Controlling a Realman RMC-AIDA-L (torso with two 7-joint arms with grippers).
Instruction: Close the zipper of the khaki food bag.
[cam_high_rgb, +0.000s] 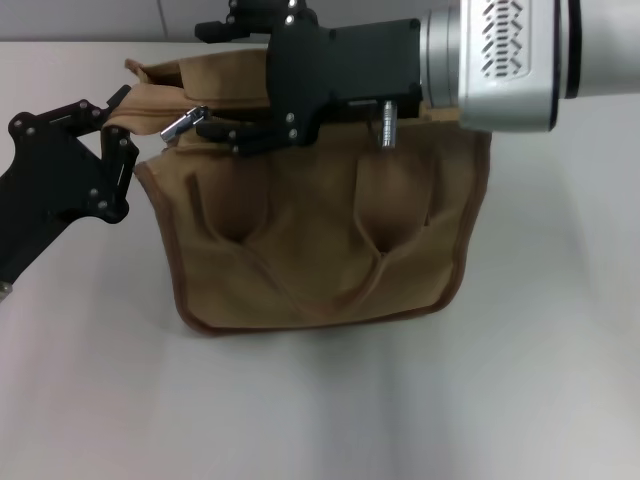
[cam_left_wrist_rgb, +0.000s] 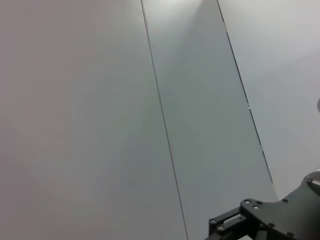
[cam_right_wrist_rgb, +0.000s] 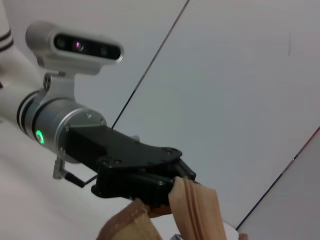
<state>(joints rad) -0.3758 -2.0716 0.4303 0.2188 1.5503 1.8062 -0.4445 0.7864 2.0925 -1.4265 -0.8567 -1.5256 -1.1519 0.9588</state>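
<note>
Right hand (cam_high_rgb: 205, 128) at zipper pull (cam_high_rgb: 181, 124)

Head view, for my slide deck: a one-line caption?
Left gripper holds the khaki food bag while right gripper pinches the zipper pull.

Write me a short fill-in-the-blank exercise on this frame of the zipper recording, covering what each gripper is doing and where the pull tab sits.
1. The left gripper is clamped on the ____ corner of the khaki food bag, by the robot's sides.
2. The right gripper has its fingertips at the silver ____ of the zipper.
3. The bag's one looped ____ hangs on its front.

Missing words: left; pull tab; handle
</note>
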